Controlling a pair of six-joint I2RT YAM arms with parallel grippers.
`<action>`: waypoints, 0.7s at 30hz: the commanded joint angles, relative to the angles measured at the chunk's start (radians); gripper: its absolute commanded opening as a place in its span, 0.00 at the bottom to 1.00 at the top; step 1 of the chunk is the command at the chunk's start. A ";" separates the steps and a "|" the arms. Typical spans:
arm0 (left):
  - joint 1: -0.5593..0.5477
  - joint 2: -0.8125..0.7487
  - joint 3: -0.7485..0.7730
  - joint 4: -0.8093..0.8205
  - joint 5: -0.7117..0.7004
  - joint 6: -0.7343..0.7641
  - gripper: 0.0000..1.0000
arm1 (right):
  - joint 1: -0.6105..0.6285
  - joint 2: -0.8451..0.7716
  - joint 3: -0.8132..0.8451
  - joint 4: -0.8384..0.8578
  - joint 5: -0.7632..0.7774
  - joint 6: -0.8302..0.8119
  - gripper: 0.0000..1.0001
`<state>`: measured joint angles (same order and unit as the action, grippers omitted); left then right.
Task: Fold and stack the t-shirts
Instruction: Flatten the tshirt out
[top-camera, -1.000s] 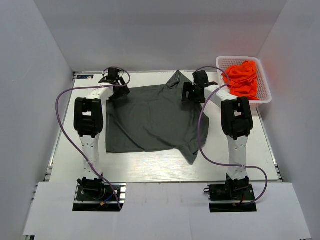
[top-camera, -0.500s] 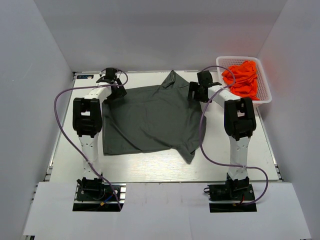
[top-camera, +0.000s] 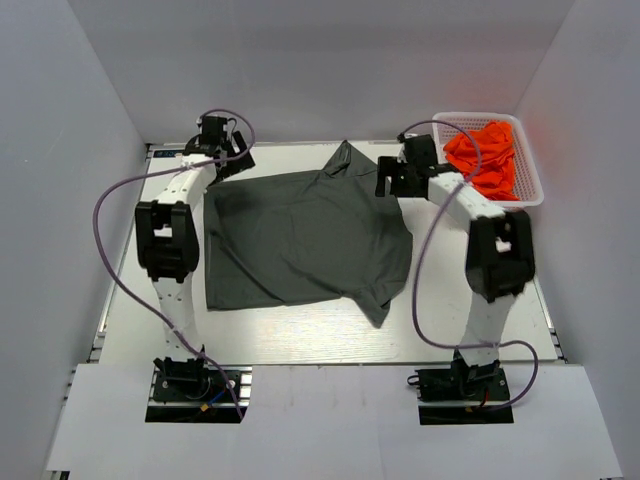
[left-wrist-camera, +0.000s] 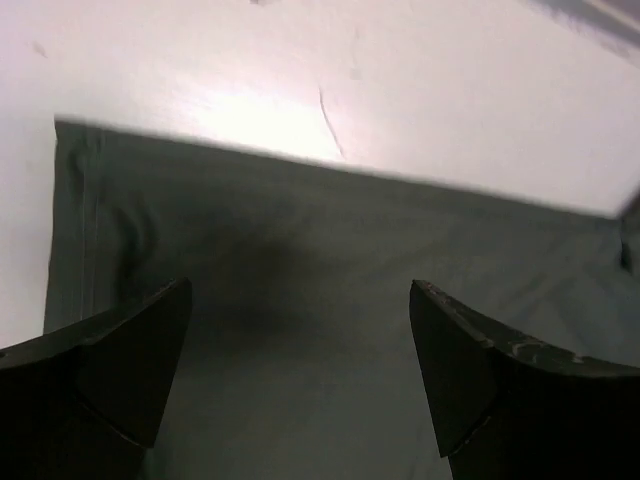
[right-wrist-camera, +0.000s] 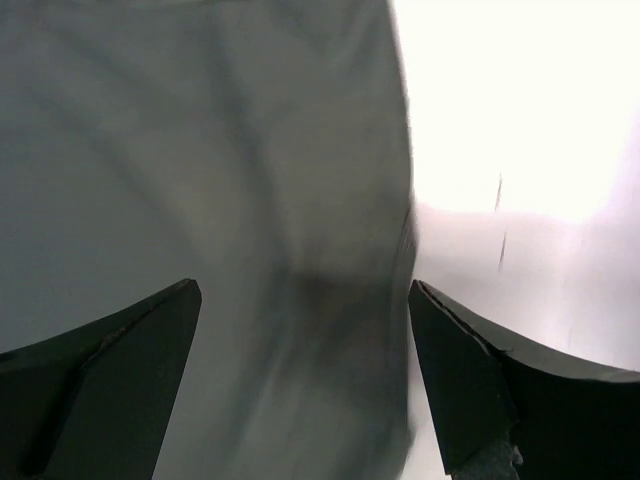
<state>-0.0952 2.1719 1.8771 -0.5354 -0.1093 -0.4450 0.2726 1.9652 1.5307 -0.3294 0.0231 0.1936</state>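
A dark grey t-shirt (top-camera: 305, 240) lies spread on the white table, with one sleeve sticking out at the far edge and another at the near right. My left gripper (top-camera: 222, 152) is open over its far left corner. In the left wrist view the gripper (left-wrist-camera: 300, 288) is open with grey cloth (left-wrist-camera: 330, 260) lying between the fingers. My right gripper (top-camera: 392, 180) is open over the far right edge. In the right wrist view the gripper (right-wrist-camera: 305, 287) straddles the shirt's edge (right-wrist-camera: 250, 200). Orange t-shirts (top-camera: 485, 155) lie bunched in a basket.
A white plastic basket (top-camera: 530, 190) stands at the far right corner of the table (top-camera: 300, 335). White walls close in the back and both sides. Purple cables loop from both arms. Bare table shows beyond the shirt's far edge (left-wrist-camera: 300, 80).
Both grippers have moved toward the back of the table and the right arm's elbow has swung out to the right. The shirt's far edge now lies flatter and straighter.
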 joint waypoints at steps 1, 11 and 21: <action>-0.015 -0.223 -0.209 -0.015 0.098 -0.012 1.00 | 0.011 -0.187 -0.157 0.023 -0.071 0.029 0.90; -0.015 -0.563 -0.711 -0.156 0.139 -0.176 1.00 | 0.010 -0.463 -0.550 -0.140 0.135 0.162 0.88; -0.015 -0.776 -1.081 -0.084 0.138 -0.308 1.00 | 0.005 -0.507 -0.718 0.023 -0.009 0.242 0.76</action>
<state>-0.1108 1.4246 0.8330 -0.6506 0.0193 -0.6861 0.2810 1.4372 0.7872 -0.3985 0.0696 0.4042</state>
